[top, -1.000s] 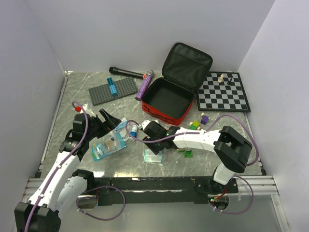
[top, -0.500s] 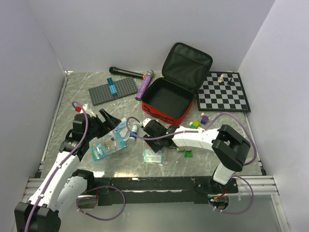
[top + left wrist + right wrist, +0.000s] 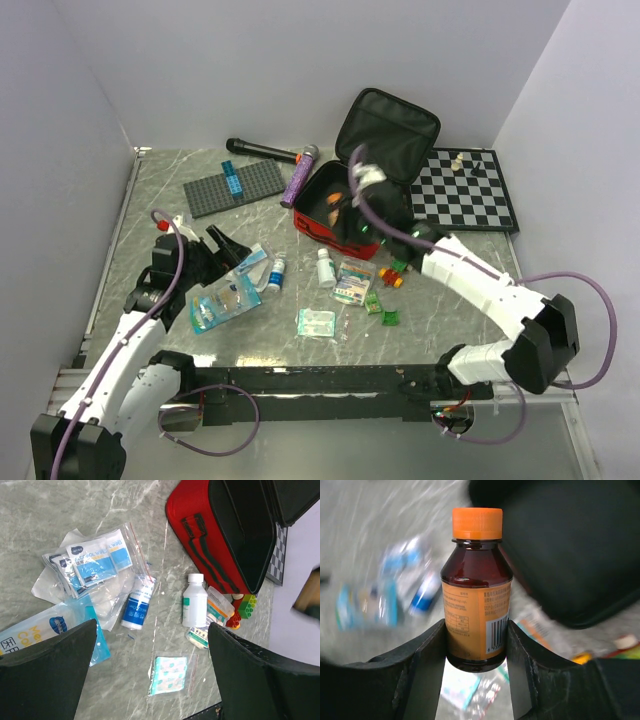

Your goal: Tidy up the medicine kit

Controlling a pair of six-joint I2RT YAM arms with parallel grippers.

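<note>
A: First, the top external view. How do the arms stand?

B: The right arm (image 3: 480,285) reaches from lower right up to frame centre. Its right gripper (image 3: 342,205) is over the open medicine kit (image 3: 330,237). The kit lies at centre top, lid raised, left of the chessboard (image 3: 462,195). The left arm (image 3: 125,335) is bent at lower left, and the left gripper (image 3: 232,248) hangs near a blue pouch (image 3: 225,300).

A: Left wrist view?

B: The kit is at upper right, black lining exposed. A zip bag (image 3: 95,562) at upper left holds blue-and-white sachets. A white bottle (image 3: 194,602) and a blue-labelled vial (image 3: 137,611) sit at centre. The left gripper's jaws stand wide apart, gripping nothing.

A: Right wrist view?

B: The right gripper's jaws are clamped on a brown bottle (image 3: 476,610), upright, orange cap on top. The kit's dark interior fills the upper right.
</note>
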